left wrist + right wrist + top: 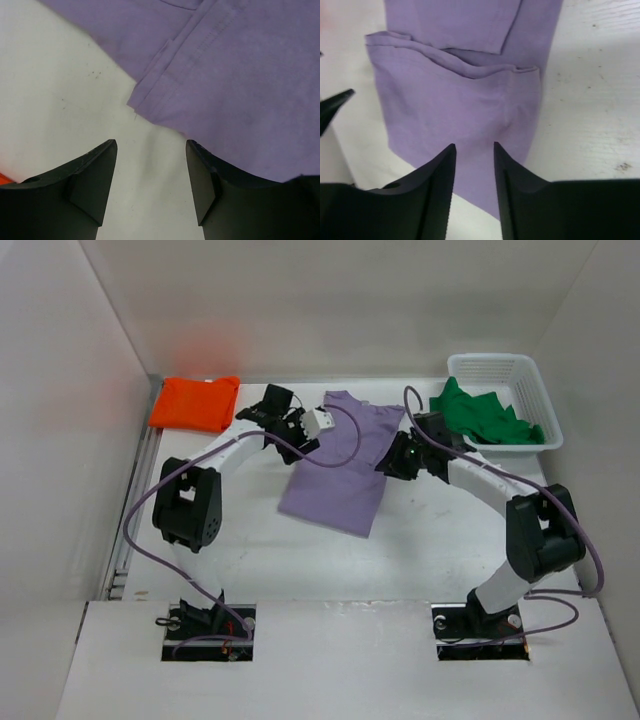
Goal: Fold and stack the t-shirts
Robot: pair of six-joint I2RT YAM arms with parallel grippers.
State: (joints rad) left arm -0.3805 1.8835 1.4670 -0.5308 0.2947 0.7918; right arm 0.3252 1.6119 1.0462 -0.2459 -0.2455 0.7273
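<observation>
White bench (300, 560), walled booth. Left pincer (151, 145) spread, empty, beside lavender shirt (340, 465) at mid-bench; right pincer (475, 147) parted, empty, over its opposite edge. Orange shirt (195, 403) far-left; green shirt (485, 415) in basket (530, 370). Risk: catching only one layer, skewing fold.

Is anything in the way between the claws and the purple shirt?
Nothing visible. The left claw is open at the edge of the purple shirt, and the right claw is open just over its cloth.
</observation>
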